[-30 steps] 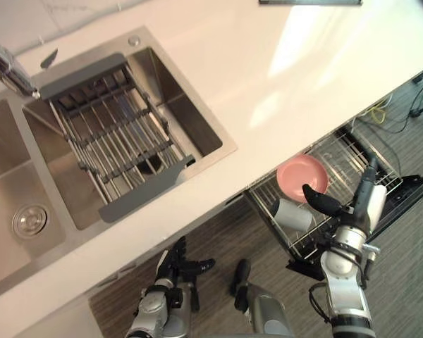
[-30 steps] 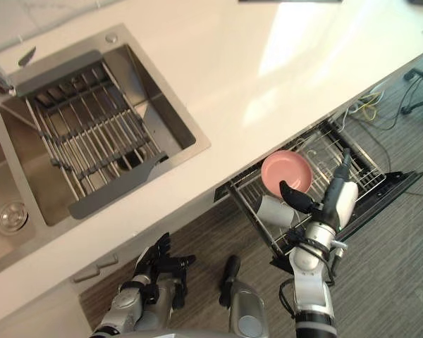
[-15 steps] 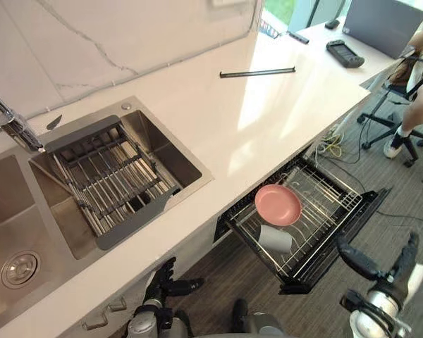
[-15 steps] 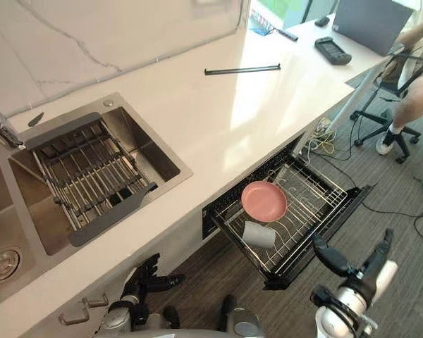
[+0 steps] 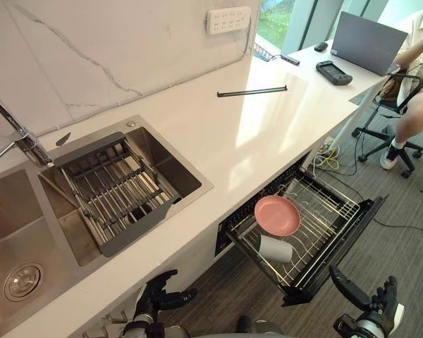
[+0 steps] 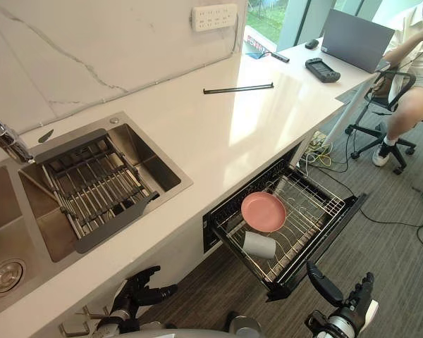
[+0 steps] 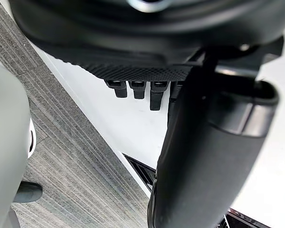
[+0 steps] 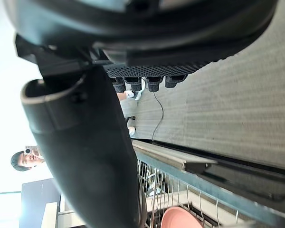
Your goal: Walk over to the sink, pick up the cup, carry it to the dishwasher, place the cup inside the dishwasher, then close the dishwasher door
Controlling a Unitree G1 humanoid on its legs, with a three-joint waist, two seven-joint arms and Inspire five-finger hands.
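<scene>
My right hand (image 5: 374,313), fingers straight and empty, has pulled back from the wire rack (image 5: 331,211). Ahead of it the smooth cylindrical cup (image 5: 276,248) lies beside the round pink plate (image 5: 277,215). My left hand (image 5: 155,297) hangs relaxed.

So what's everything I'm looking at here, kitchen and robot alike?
dishwasher rack: one, wire, pulled out below the counter
cup: one, white, lying on its side in the rack
plate: one, pink, in the rack beside the cup
sink: one, steel, set in the counter
drainer: one, grey, in the sink
tap: one, steel, behind the sink
rod: one, black, on the counter
laptop: one, grey, counter's far end
person: one, seated beyond the counter
left hand: one, dark, open, below the counter
right hand: one, dark, open, in front of the rack
</scene>
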